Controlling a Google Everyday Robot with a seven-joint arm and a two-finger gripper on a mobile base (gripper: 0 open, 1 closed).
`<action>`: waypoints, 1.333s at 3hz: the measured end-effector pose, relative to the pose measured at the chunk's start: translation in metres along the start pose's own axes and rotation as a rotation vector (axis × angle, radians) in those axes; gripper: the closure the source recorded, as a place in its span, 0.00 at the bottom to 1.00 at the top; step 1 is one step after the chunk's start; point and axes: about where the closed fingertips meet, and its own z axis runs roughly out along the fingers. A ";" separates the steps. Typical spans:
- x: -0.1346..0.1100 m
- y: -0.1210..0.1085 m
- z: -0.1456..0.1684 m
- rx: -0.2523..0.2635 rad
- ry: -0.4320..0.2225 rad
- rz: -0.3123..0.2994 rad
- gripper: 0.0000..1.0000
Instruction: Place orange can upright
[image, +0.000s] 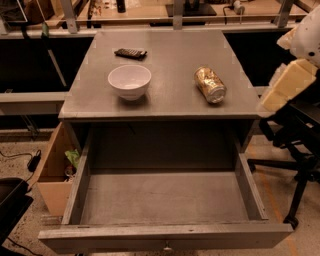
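The orange can (210, 84) lies on its side on the right part of the grey tabletop (175, 55), its silver end facing the front edge. My gripper (288, 86) shows as a pale cream shape at the right edge of the view, off the table's right side, about a can's length from the can and not touching it.
A white bowl (129, 81) stands on the left part of the tabletop, with a dark flat remote-like object (130, 53) behind it. Below the top, a deep drawer (165, 200) is pulled open. A cardboard box (56, 170) stands on the left, a black chair base (295, 150) on the right.
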 end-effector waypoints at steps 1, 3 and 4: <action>-0.012 -0.032 0.016 0.038 -0.090 0.135 0.00; -0.029 -0.076 0.038 0.136 -0.045 0.412 0.00; -0.031 -0.076 0.039 0.137 -0.051 0.487 0.00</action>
